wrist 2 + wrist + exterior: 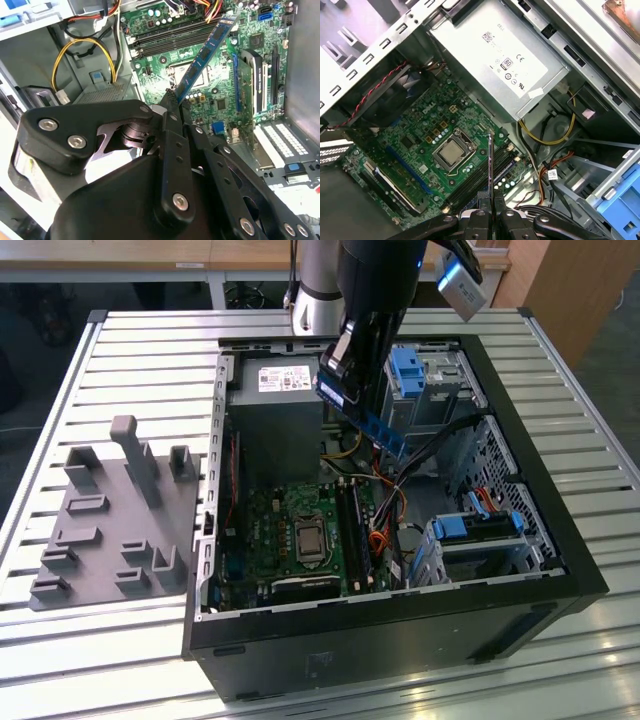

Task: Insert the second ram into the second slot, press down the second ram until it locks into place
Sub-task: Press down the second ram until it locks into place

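Observation:
My gripper [347,380] is shut on the second ram [385,435], a thin blue stick with black chips. It hangs tilted in the air above the motherboard [270,530] inside the open computer case [400,625]. In the second wrist view the ram [207,52] sticks out from the fingertips [172,100] over the board. The first wrist view shows the ram [490,160] edge-on, rising from my gripper [491,210]. Below it lie the long dark memory slots [352,530] [165,41] [482,187], beside the processor socket [308,538]. The ram is apart from the slots.
A grey power supply [275,415] fills the case's far side. Blue drive brackets [410,375] and loose cables [385,510] crowd the exterior view's right of the slots. A grey fixture plate [110,520] with upright pegs lies on the slatted table [130,350], left of the case.

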You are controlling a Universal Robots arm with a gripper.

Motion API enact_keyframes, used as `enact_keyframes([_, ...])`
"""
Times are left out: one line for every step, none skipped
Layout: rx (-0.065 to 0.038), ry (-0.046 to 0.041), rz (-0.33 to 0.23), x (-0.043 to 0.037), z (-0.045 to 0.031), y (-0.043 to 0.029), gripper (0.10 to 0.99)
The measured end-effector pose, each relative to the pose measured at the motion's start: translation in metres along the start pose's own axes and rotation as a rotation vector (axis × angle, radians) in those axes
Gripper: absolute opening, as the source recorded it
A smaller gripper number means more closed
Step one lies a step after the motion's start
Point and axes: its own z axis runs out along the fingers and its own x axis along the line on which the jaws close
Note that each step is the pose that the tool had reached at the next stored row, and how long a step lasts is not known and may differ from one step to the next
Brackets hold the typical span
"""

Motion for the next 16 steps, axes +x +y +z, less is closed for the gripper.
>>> enact_keyframes([0.000, -0.0001, 0.004, 0.0000, 0.0000, 0.0000, 0.137])
enact_keyframes([0.000, -0.0003, 0.007, 0.0000, 0.0000, 0.0000, 0.137])
enact_keyframes([0.000, -0.0004, 0.011, 0.0000, 0.0000, 0.0000, 0.137])
enact_keyframes([0.000, -0.0007, 0.016, 0.0000, 0.0000, 0.0000, 0.137])
enact_keyframes([0.000, -0.0008, 0.020, 0.0000, 0.0000, 0.0000, 0.137])
enact_keyframes([0.000, -0.0010, 0.026, 0.0000, 0.0000, 0.0000, 0.137])
enact_keyframes([0.000, -0.0011, 0.031, 0.0000, 0.0000, 0.0000, 0.137])
enact_keyframes([0.000, -0.0014, 0.035, 0.0000, 0.0000, 0.0000, 0.137])
enact_keyframes([0.000, -0.0015, 0.040, 0.0000, 0.0000, 0.0000, 0.137])
enact_keyframes([0.000, -0.0017, 0.045, 0.0000, 0.0000, 0.0000, 0.137])
enact_keyframes([0.000, -0.0020, 0.050, 0.0000, 0.0000, 0.0000, 0.137])
enact_keyframes([0.000, -0.0021, 0.054, 0.0000, 0.0000, 0.0000, 0.137])
enact_keyframes([0.000, -0.0023, 0.059, 0.0000, 0.0000, 0.0000, 0.137])
enact_keyframes([0.001, -0.0024, 0.064, 0.0000, 0.0000, 0.0000, 0.137])
enact_keyframes([0.001, -0.0026, 0.068, 0.0000, 0.0000, 0.0000, 0.137])
enact_keyframes([0.001, -0.0028, 0.073, 0.0000, 0.0000, 0.0000, 0.137])
